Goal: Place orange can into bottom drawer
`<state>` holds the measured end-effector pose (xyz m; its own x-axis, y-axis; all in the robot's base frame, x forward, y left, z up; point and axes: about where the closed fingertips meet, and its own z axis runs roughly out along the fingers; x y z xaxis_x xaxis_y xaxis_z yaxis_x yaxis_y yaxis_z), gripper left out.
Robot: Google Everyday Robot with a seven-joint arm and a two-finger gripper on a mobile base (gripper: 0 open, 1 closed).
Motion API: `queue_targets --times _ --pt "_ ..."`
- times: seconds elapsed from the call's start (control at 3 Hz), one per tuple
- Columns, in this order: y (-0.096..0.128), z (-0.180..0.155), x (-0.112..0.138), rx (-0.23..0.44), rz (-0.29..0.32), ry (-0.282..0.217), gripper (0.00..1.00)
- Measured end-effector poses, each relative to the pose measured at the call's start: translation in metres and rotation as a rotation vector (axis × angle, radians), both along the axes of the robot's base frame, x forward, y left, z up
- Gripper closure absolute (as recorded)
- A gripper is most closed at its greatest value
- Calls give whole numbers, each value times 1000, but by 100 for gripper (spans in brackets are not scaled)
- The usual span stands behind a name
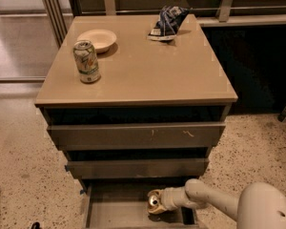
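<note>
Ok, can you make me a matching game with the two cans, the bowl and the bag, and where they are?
Things: 1 orange can; 2 green can; 3 bowl; 4 blue bag.
Places: A back right of the cabinet top; B down at the open bottom drawer, at the robot's hand; C standing on the left of the top; D just behind the green can.
Pairs: 1-B, 2-C, 3-D, 4-A.

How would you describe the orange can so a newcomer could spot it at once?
Find the brown cabinet and its open bottom drawer. The orange can is there, at the tip of the tool on the white arm. The other can, pale green, stands on the top.
</note>
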<state>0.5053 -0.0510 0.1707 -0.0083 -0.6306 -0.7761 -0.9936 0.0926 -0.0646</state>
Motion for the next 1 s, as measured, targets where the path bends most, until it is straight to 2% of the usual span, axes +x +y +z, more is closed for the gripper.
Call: queue_targets --times 0.67,1.0 --pt "0 0 0 0 0 0 5" --pt "0 0 0 0 0 0 0"
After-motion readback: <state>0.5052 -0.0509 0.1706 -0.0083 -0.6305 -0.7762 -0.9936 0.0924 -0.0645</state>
